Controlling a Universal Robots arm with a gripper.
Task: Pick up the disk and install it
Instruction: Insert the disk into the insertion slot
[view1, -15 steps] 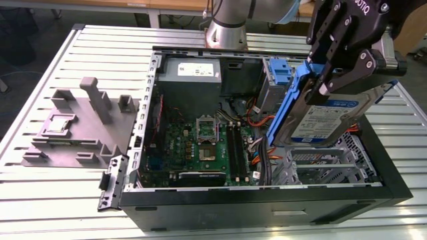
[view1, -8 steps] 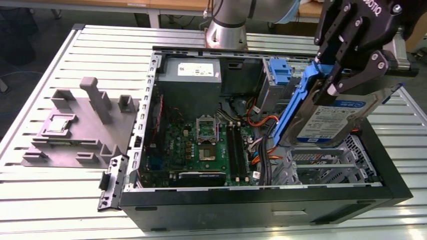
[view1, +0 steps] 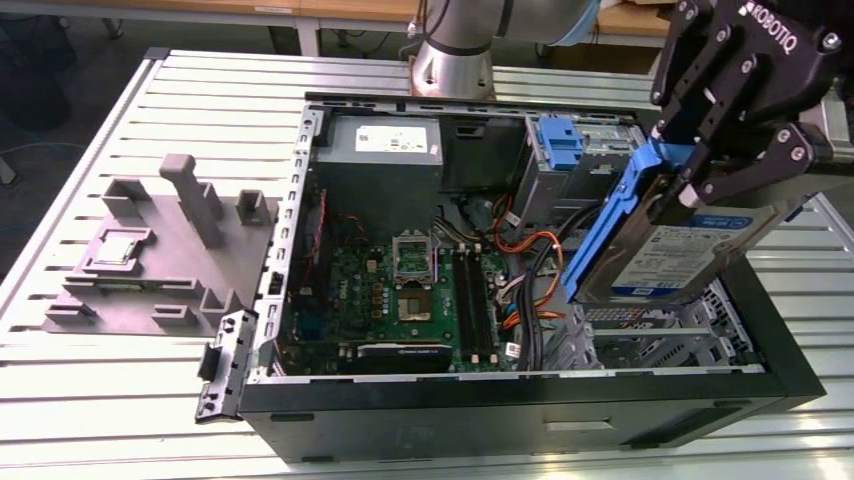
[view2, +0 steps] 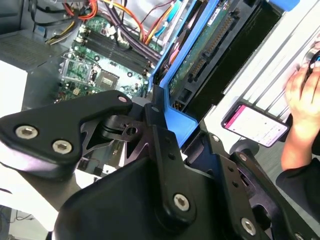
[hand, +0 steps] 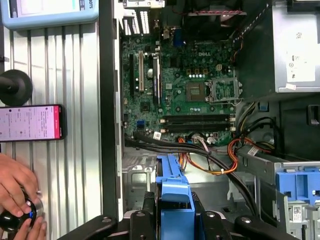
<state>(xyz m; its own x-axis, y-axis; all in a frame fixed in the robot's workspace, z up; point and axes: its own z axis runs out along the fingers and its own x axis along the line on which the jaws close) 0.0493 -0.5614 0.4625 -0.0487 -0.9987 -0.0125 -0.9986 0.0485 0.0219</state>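
The black gripper is clamped on the disk, its fingers closed against the blue bracket that frames the drive. It holds the disk in the air, tilted steeply with the labelled face toward the exterior view. In the second wrist view the fingers press on the bracket, and the drive's green circuit side runs away from them. In the first wrist view the bracket stands between the gripper's links. The disk touches nothing else and hangs over the metal drive cage in the corner of the open computer case at the exterior view's right. Beyond the cage, orange cables curl across the case floor beside the motherboard. Further back, a bare blue clip sits in an upper bay, with a grey box bearing a white sticker beside it. The arm rises behind the case. The case rests on a slatted metal table, where a grey fixture stands apart at the exterior view's left. In both wrist views a phone with a pink screen lies on the table outside the case, near a person's hand.
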